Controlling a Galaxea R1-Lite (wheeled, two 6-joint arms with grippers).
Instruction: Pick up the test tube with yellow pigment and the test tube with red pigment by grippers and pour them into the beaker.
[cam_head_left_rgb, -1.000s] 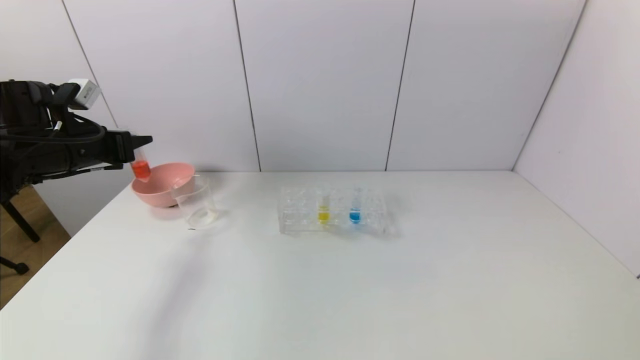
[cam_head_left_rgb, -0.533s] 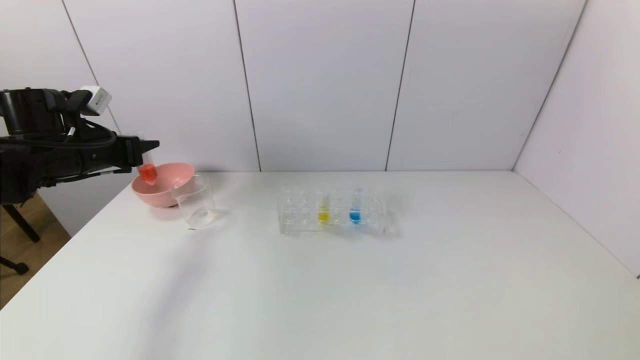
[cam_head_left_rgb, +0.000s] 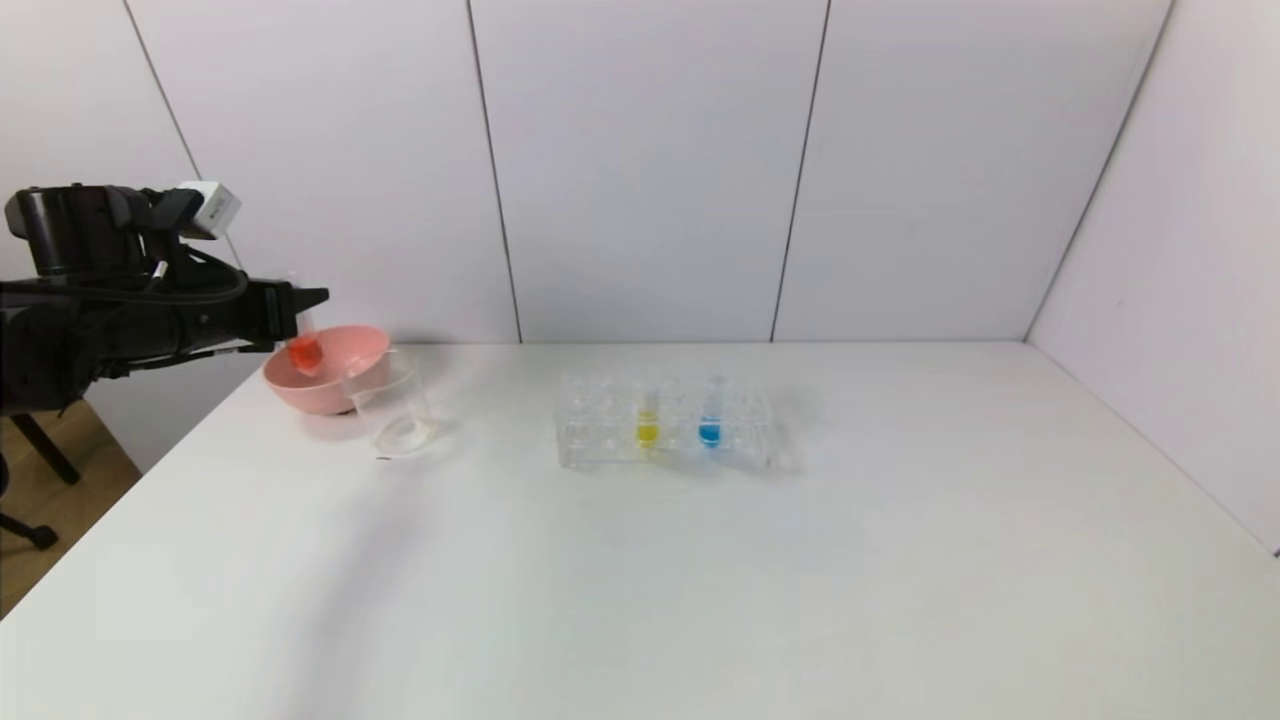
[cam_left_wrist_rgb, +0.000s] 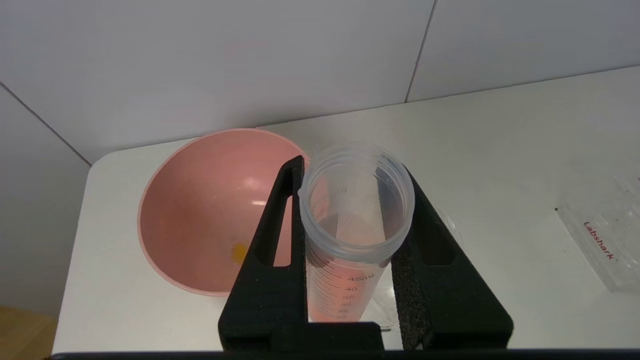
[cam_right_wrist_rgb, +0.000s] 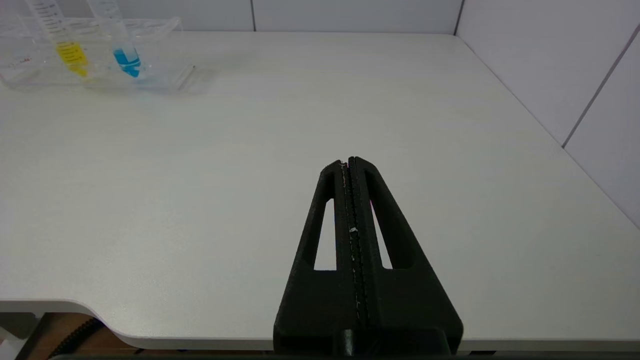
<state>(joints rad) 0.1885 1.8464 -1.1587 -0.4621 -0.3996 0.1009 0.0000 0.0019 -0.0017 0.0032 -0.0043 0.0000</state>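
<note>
Left claw (cam_head_left_rgb: 300, 310) grips red tube (cam_head_left_rgb: 305, 352) above pink bowl (cam_head_left_rgb: 330, 392) at table's (cam_head_left_rgb: 700, 560) corner.

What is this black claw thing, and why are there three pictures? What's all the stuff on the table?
It is a robot with two arms. One picture comes from a camera on its head; the other two come from cameras on its wrists, looking along its fingers.

The left gripper squeezes the test tube with red pigment and holds it up near the pink bowl, at the table's far left corner.

The clear beaker stands just in front of that bowl.

In the middle sits a clear tube rack holding the test tube with yellow pigment and a blue-liquid tube.

The right gripper is shut, holds nothing and waits above the table's near edge.
</note>
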